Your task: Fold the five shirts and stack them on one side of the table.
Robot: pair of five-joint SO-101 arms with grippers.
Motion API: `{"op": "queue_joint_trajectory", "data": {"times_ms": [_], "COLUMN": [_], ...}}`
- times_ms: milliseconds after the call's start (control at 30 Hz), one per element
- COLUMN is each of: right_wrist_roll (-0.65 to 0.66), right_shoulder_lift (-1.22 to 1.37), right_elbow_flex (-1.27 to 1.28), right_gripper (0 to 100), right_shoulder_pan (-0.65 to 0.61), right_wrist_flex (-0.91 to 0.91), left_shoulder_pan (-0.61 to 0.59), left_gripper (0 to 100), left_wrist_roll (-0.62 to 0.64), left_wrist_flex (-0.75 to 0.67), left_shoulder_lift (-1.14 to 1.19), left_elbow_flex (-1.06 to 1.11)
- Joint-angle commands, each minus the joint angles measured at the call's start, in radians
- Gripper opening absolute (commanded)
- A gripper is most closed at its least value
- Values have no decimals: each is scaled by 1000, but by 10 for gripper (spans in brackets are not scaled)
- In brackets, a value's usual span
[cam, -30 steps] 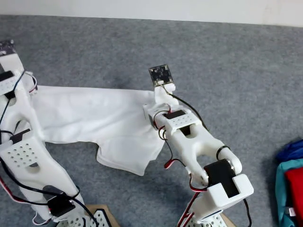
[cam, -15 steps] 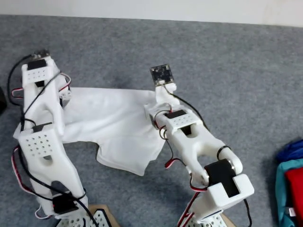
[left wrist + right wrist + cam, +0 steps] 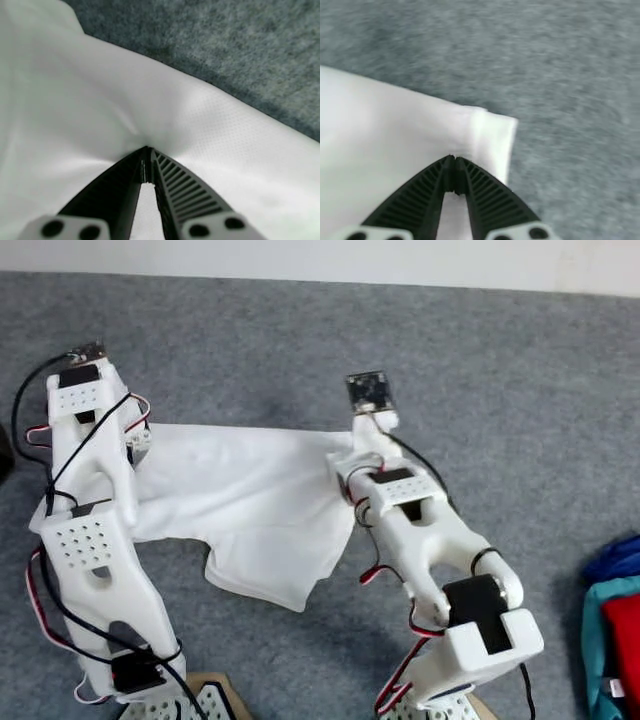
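While clamped at both ends, white shirt (image 3: 240, 500): spread on the grey table (image 3: 500, 350) between the two arms, well apart from the coloured pile (image 3: 615, 625) at the right edge.
Left gripper (image 3: 146, 159): pinched nearly closed on a pucker of cloth at the left end.
Right gripper (image 3: 453, 164): closed tight on the hem, right by a folded corner.
Long axis: left to right in the high view, far edge strung between the pincers, loose flap sagging toward the near side.
Collar end: can't tell.
Step, best guess: pulling the right end outward to stretch the cloth flat.
Doing it well: keep both ends level and taut, hold the left end still, no early letting go.
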Motion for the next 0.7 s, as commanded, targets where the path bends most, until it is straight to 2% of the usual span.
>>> {"op": "queue_joint_trajectory", "data": {"times_ms": [0, 200, 333, 667], "right_wrist_roll": [12, 12, 8, 9], "right_shoulder_lift": [-25, -124, -237, -837], "right_elbow_flex": [-31, 10, 79, 418], "right_gripper": [8, 8, 8, 8], "right_shoulder_pan": [71, 131, 125, -163], "right_wrist_flex": [-12, -10, 7, 328], "left_shoulder_pan": [2, 5, 7, 7], "left_gripper": [7, 7, 7, 7], "left_wrist_roll": [8, 8, 8, 6], "left_wrist_flex": [-3, -5, -5, -5], "left_shoulder_lift": [7, 7, 7, 7], "left_elbow_flex": [-13, -13, -13, -13]}}
